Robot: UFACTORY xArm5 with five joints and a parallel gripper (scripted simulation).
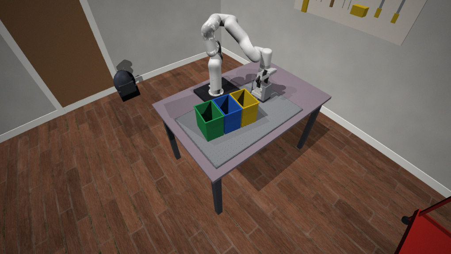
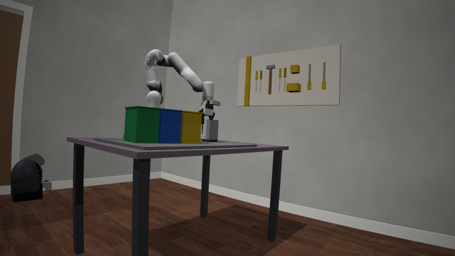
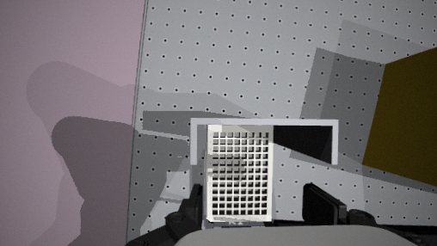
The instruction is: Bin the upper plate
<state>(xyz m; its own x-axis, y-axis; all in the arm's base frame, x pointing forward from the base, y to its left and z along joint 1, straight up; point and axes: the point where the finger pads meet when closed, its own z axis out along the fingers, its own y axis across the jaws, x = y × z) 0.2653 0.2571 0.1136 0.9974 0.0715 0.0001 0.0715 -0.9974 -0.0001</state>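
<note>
The white 96-well plate (image 3: 239, 172) (image 1: 257, 92) lies on top in the stack rack K1 (image 3: 262, 122) (image 1: 267, 94) (image 2: 212, 130), behind the yellow bin. The lower plate is hidden beneath it. My gripper (image 3: 253, 200) (image 1: 259, 82) (image 2: 206, 118) is open, pointing down just above the rack, one finger on each side of the plate, touching nothing that I can see. The blue bin (image 1: 231, 119) (image 2: 170, 125) stands upright in the middle of the row, between the green bin (image 1: 212, 126) (image 2: 141, 124) and the yellow bin (image 1: 250, 113) (image 2: 190, 127) (image 3: 404, 120).
All three bins and the rack stand on a grey perforated mat (image 1: 277, 110) (image 3: 258, 52) on the mauve table (image 1: 302, 91) (image 2: 178, 151) (image 3: 64, 43). The arm's black base plate (image 1: 201, 91) sits behind the bins. A red cart (image 1: 425, 233) stands on the floor far off.
</note>
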